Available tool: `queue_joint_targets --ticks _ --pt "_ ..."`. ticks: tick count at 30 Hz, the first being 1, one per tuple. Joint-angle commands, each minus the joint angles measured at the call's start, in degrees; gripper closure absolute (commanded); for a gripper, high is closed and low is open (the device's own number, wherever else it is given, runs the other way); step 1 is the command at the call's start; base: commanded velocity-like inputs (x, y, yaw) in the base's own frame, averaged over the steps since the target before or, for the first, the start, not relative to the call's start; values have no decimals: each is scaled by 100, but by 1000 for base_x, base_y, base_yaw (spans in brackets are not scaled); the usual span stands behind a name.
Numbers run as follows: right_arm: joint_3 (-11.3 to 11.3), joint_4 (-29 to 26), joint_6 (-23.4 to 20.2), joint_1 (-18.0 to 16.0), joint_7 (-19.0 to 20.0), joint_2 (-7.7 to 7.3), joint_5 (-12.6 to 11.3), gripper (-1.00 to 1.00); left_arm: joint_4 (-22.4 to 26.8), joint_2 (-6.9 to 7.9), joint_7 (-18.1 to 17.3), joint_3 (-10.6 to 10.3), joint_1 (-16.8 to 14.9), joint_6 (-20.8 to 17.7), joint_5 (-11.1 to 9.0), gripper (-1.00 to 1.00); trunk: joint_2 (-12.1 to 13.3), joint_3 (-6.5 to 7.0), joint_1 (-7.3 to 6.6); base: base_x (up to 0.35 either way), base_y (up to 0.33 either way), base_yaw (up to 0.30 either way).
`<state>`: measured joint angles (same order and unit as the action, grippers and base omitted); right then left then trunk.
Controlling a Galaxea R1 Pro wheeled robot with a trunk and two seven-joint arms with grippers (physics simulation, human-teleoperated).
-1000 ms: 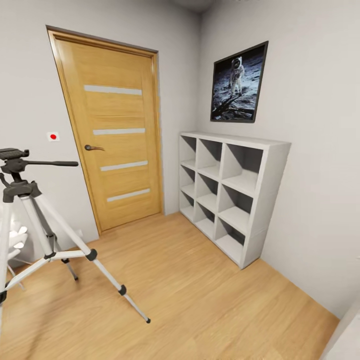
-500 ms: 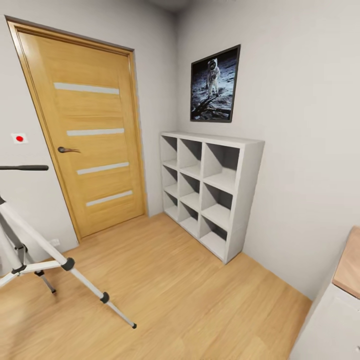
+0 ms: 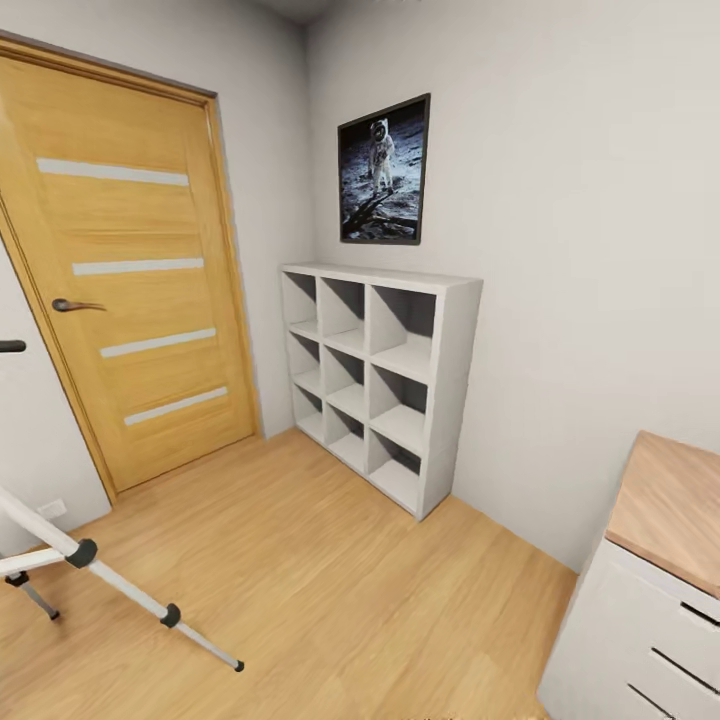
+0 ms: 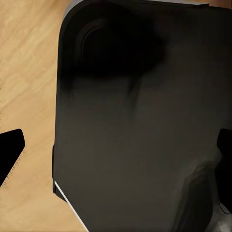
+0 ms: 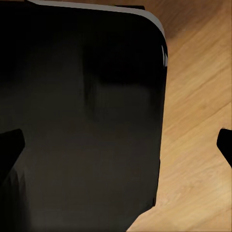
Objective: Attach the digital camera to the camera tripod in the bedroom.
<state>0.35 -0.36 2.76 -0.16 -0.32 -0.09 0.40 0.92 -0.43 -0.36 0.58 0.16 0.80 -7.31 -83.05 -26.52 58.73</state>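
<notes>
Nearest, both wrist cameras look down past the robot's dark base (image 4: pixel 140 125) at wood floor (image 3: pixel 330 590), and the left gripper (image 4: pixel 116 145) and right gripper (image 5: pixel 116 142) each show two black fingertips at the picture edges, spread wide with nothing between them. Farther out, the tripod (image 3: pixel 90 560) stands at the left of the head view, with a white dresser (image 3: pixel 650 610) at the right; beyond are cube shelves (image 3: pixel 375 375), a striped oak door (image 3: pixel 130 290) and an astronaut poster (image 3: pixel 383 172). I judge the robot is searching for the camera, whose place I cannot tell, so the next move calls for looking over the dresser top.
</notes>
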Motion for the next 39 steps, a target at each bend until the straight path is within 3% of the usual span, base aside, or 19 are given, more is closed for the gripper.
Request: queue_joint_targets --ticks 1,17,39 --pt "4 1 14 -2 -3 0 4 -100 5 -1 -5 2 2 8 -52 -100 -2 -4 0 0 0 -244" --pt "9 1 14 -2 2 0 4 -100 5 -1 -1 2 2 8 -52 -100 -2 -4 0 0 0 -227" --pt "18 1 10 -2 27 -36 38 -100 5 -1 0 10 2 8 -52 -100 -2 -4 0 0 0 -21"
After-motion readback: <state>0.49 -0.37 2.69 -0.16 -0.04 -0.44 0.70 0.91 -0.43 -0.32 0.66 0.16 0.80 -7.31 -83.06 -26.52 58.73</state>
